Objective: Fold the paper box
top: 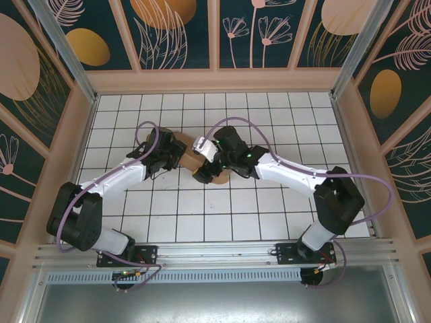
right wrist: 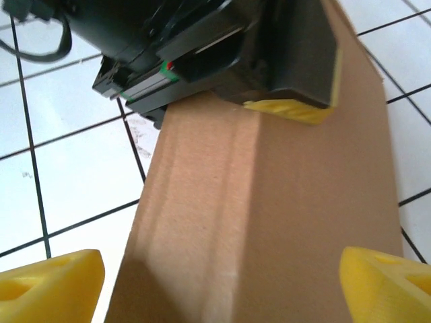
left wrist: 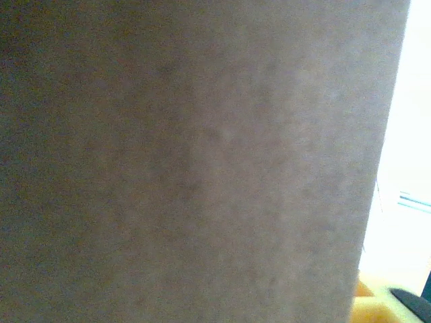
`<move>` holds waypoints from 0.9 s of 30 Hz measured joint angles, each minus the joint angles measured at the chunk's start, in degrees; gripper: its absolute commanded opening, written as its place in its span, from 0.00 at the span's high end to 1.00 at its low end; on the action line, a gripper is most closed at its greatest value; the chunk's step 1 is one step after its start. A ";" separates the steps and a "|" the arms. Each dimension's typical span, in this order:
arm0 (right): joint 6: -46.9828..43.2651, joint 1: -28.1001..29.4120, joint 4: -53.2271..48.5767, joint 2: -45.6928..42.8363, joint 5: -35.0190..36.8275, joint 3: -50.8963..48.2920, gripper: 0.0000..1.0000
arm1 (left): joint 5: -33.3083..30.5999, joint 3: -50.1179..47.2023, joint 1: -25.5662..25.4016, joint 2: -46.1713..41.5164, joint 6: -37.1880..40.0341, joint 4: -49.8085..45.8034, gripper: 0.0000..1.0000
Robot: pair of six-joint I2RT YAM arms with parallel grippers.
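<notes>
1. At mid-table, the right gripper (right wrist: 219, 282) spreads its yellow fingers (right wrist: 50, 282) wide and grips nothing; the paper box (right wrist: 269, 202) lies between them.
2. On the box's far end rests the left gripper (right wrist: 286, 101); I cannot tell how far it is open.
3. Around them is the white tiled table (top: 269, 202).

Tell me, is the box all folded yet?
Not yet. Done: one crease runs along the box. In hand: the left gripper rests a yellow pad on its far end, and the right gripper straddles the near end, open. Left: from above it does not look like a finished box, so more folds probably remain.
</notes>
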 measured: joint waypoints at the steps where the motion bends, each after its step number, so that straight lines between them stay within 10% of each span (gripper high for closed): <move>1: -0.26 0.55 -0.42 0.72 0.31 0.46 0.08 | -0.20 0.48 0.00 -0.02 -0.17 -0.68 0.56; 17: -9.14 4.72 -0.04 7.72 22.36 4.17 0.40 | -2.67 2.78 0.00 -0.11 -4.44 -3.23 0.51; 27: -14.29 2.14 -2.29 7.69 23.74 6.21 0.59 | -0.52 3.48 0.00 -3.91 -3.87 -4.17 0.15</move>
